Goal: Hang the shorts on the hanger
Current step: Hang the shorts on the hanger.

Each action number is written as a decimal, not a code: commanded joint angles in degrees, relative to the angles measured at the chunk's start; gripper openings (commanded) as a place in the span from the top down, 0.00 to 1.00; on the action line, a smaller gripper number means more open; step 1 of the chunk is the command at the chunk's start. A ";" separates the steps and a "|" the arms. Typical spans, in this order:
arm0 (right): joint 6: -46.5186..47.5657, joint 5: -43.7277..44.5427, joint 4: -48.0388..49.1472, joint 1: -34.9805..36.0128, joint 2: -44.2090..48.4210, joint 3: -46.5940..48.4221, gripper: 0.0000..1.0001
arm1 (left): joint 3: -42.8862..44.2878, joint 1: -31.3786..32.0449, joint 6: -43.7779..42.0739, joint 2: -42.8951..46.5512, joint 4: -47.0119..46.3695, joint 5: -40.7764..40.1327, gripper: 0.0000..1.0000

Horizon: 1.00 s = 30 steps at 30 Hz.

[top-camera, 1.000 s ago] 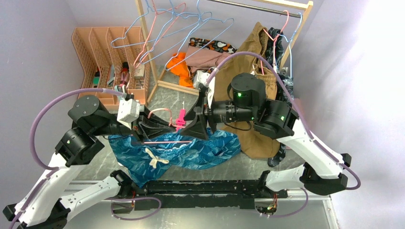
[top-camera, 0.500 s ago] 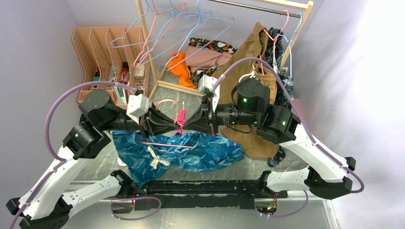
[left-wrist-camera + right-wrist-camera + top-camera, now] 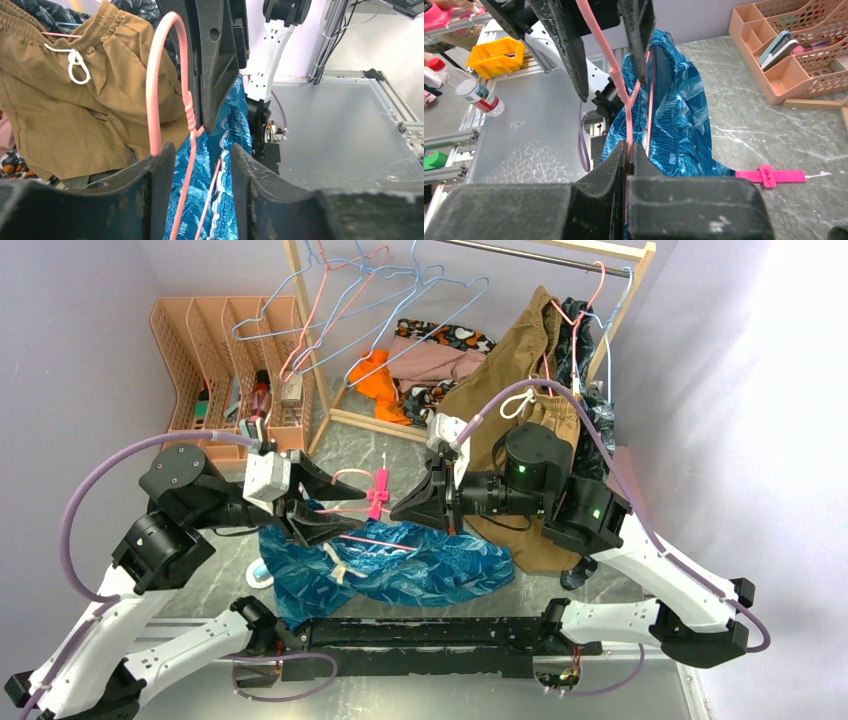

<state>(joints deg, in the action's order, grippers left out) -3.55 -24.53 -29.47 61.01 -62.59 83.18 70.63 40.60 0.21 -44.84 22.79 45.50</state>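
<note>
**A:** How do the arms stand?

**B:** Both reach inward over the middle of the surface (image 3: 372, 445) and meet almost tip to tip. The left arm comes from the left with its elbow raised, the left pincer (image 3: 200, 150) pointing right; the right arm mirrors it, the right pincer (image 3: 629, 147) pointing left.

**A:** And the grips?

**B:** The right pincer is clenched on the hanger (image 3: 154, 80) — the pink wire runs straight into its closed pads; the left pincer is released, fingers spread, with the hanger's neck and lower wires passing through the gap. The hook's end goes behind one finger; whether it touches, I cannot tell.

**A:** Where are the shorts (image 3: 420, 565)?

**B:** Below and between the two pincers; part of the cloth rises around the hanger's wires, the rest lies on the surface towards the near edge — the drawstring (image 3: 335, 562) on its left part. Tan shorts (image 3: 60, 110) hang at the far right.
</note>
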 commanded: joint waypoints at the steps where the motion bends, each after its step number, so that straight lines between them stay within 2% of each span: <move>1: -1.46 -1.00 6.76 0.01 2.25 -0.69 1.00 | -1.22 -0.22 -1.66 0.51 2.62 -2.14 0.45; 6: -2.82 -1.98 8.11 0.02 3.11 -1.63 1.00 | -2.04 -0.19 -4.12 0.76 6.20 -4.98 0.33; 9: -3.89 -3.05 9.03 -0.02 3.71 -2.48 1.00 | -2.87 -0.17 -5.69 0.97 7.60 -8.28 0.32; 11: -4.61 -3.70 9.65 -0.02 4.19 -3.04 1.00 | -3.58 -0.22 -6.32 1.30 7.75 -10.44 0.35; 13: -4.94 -4.01 9.82 -0.02 4.43 -3.35 1.00 | -4.12 -0.17 -6.66 1.69 7.16 -10.73 0.47; 15: -5.13 -4.03 9.53 0.01 4.57 -3.46 1.00 | -4.63 -0.21 -6.18 2.11 5.92 -10.27 0.72; 17: -5.08 -3.94 8.85 0.03 4.38 -3.28 1.00 | -4.87 -0.22 -5.69 2.42 4.88 -9.79 0.90; 21: -4.31 -2.24 6.24 -0.02 3.67 -1.76 1.00 | -4.46 -0.20 -5.02 2.47 3.85 -8.79 0.93; 22: -3.90 -1.69 5.30 0.00 3.50 -1.17 0.93 | -4.22 -0.17 -4.90 2.40 3.58 -8.64 0.93; 23: -3.58 -0.79 3.97 0.01 2.94 -0.21 0.78 | -3.94 -0.17 -4.71 2.16 3.44 -8.46 0.93; 25: -2.92 0.08 2.37 0.03 1.84 1.49 0.61 | -3.15 -0.18 -4.61 1.77 3.32 -7.89 0.93; 27: -2.55 0.38 1.69 -0.01 0.80 2.65 0.52 | -2.73 -0.17 -4.52 1.31 3.11 -7.56 0.93; 30: -2.32 1.13 2.21 0.04 -0.16 3.39 0.43 | -2.44 -0.18 -4.33 0.74 2.61 -6.90 0.93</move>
<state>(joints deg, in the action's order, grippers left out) -6.79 -24.36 -26.33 60.77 -61.89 84.38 65.93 40.80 -4.97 -43.66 29.36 38.72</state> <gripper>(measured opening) 0.520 0.083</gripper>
